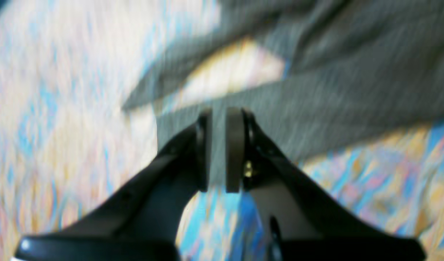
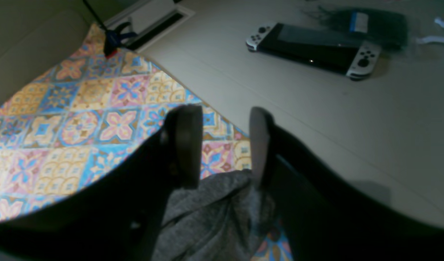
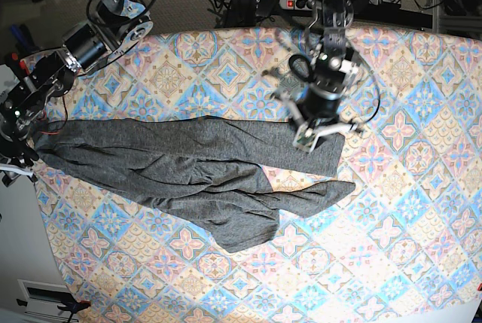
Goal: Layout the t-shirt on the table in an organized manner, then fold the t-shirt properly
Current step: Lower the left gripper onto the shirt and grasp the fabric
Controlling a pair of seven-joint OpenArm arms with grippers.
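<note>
The dark grey t-shirt (image 3: 188, 169) lies crumpled and stretched sideways across the patterned table (image 3: 407, 210). My left gripper (image 3: 312, 141) is at the shirt's right end. In the blurred left wrist view its pads (image 1: 218, 145) stand almost together with grey shirt (image 1: 352, 90) below them, over the table (image 1: 62, 108). My right gripper (image 3: 24, 154) is at the table's left edge near the shirt's other end. In the right wrist view its fingers (image 2: 223, 145) stand a little apart with bunched shirt (image 2: 207, 217) below them.
Beyond the patterned cloth's edge (image 2: 80, 127) is a plain white surface with a game console (image 2: 312, 47) and a dark object (image 2: 367, 21). A clamp (image 2: 113, 38) holds the cloth's corner. Cables and a power strip (image 3: 294, 3) lie behind the table.
</note>
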